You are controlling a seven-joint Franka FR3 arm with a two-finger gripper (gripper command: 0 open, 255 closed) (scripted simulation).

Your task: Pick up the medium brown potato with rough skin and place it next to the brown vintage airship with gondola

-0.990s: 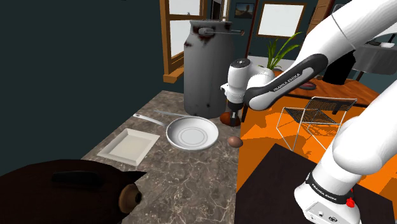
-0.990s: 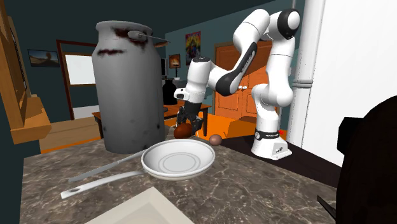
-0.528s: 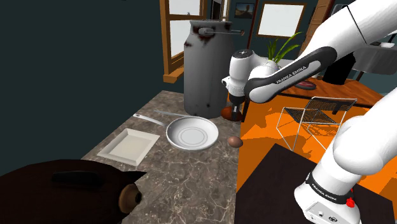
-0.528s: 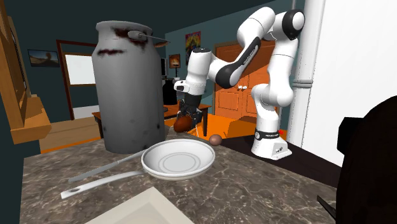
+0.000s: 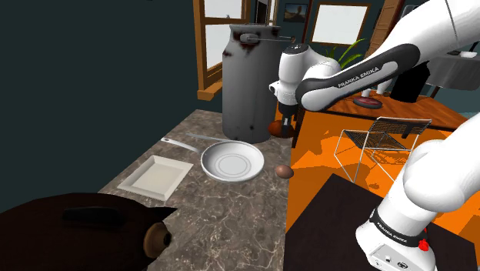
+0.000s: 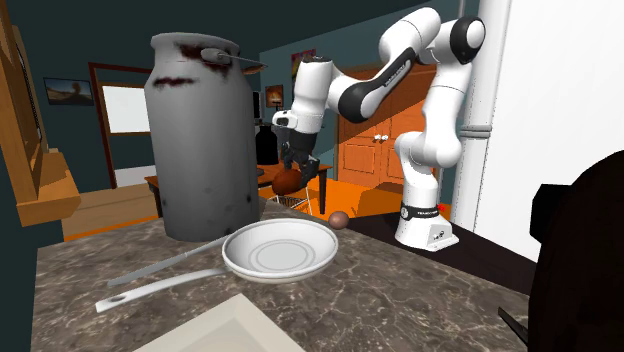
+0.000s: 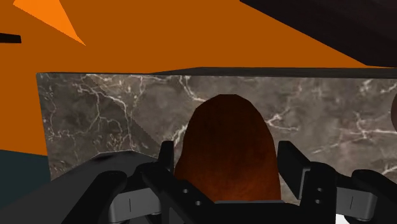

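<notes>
Shoulder view, change: the all-black two-finger tool [image 5: 285, 124] sits higher than a second ago. The rough reddish-brown potato [image 5: 277, 128] has risen with it, off the dark marbled tabletop [image 5: 223, 208].
Shoulder view, meaning: the lift looks done; by my reading, the carry to the airship is what remains.
Shoulder view, target: the big dark brown airship [image 5: 77, 227] bulks at this view's lower left. It is well apart from the potato, nearer the camera than the round white pan [image 5: 231, 162] and the flat white tray [image 5: 156, 175].
Shoulder view, bystander: a smaller brown oval lump [image 5: 284, 171] lies near the tabletop's edge, where it was before.
Second exterior view, change: the potato [image 6: 288, 181] hangs higher than before, near the tall grey milk can [image 6: 200, 140], with air beneath it.
Wrist view, tool state: closed on the potato [image 7: 226, 127], with the fingers [image 7: 167, 159] pressed to both flanks.
Wrist view, potato look: deep red-brown, rounded at the top, with a dull, faintly mottled skin. The marbled tabletop shows behind it.
</notes>
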